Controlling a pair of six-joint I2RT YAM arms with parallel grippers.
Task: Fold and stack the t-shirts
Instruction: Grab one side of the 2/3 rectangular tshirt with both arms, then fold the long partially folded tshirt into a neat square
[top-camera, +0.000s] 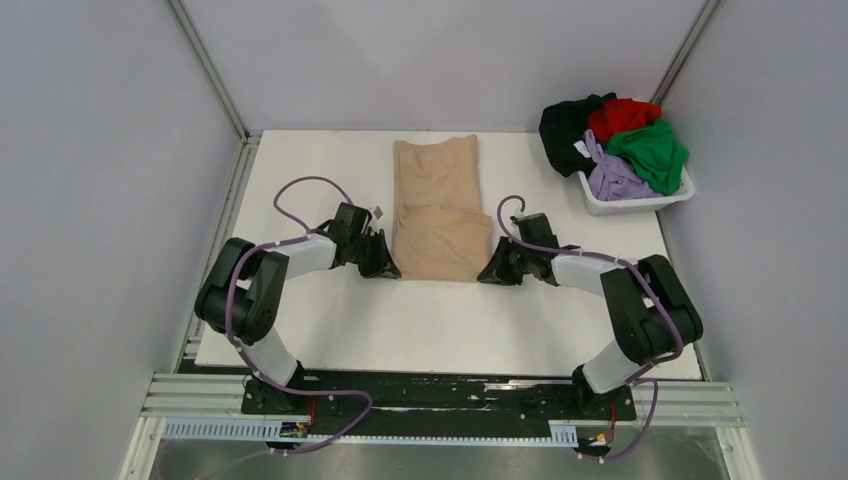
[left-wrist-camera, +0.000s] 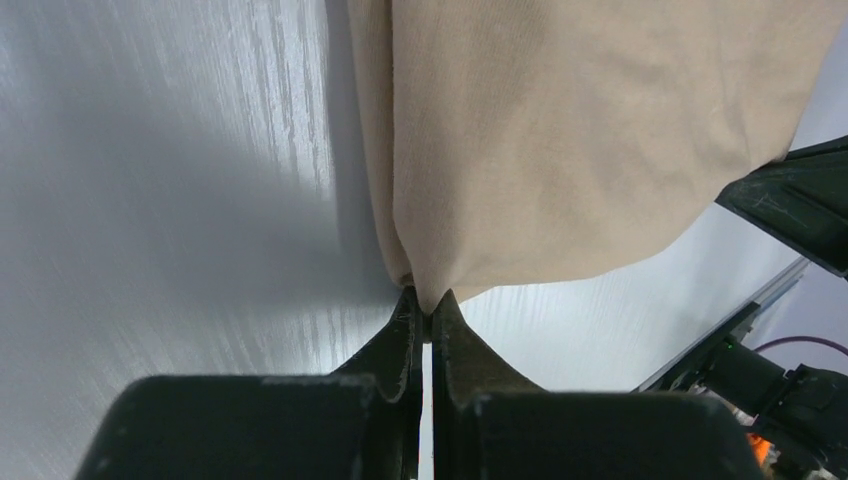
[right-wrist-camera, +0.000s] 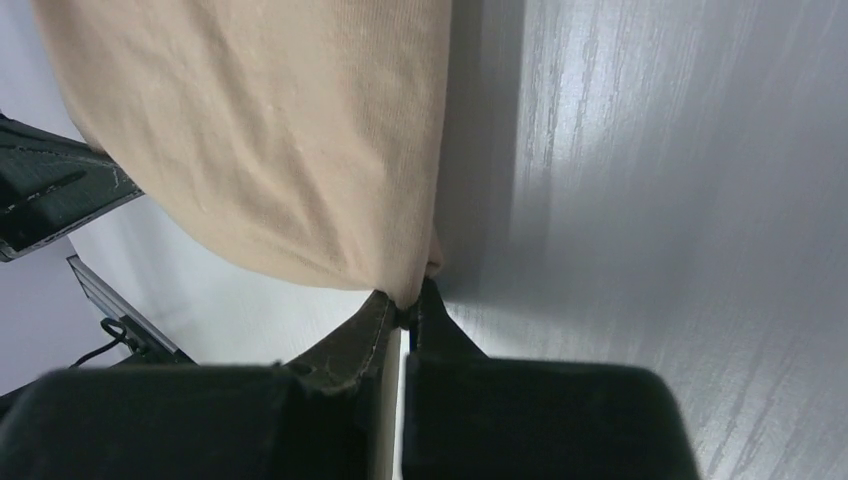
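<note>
The tan t-shirt (top-camera: 437, 210) lies as a long narrow strip in the middle of the white table, its near end still down. My left gripper (top-camera: 386, 268) is shut on the near left corner of the tan t-shirt (left-wrist-camera: 560, 130). My right gripper (top-camera: 489, 272) is shut on the near right corner of the tan t-shirt (right-wrist-camera: 290, 130). Both pinch points show in the wrist views, the left gripper (left-wrist-camera: 428, 305) and the right gripper (right-wrist-camera: 407, 300). The black (top-camera: 565, 125), red (top-camera: 622, 113), green (top-camera: 652, 152) and lavender (top-camera: 612, 178) t-shirts are bundled in the basket.
The white plastic basket (top-camera: 640, 204) stands at the far right corner of the white table (top-camera: 440, 330). Grey walls close in the table on the left, back and right. The black base rail (top-camera: 440, 395) runs along the near edge.
</note>
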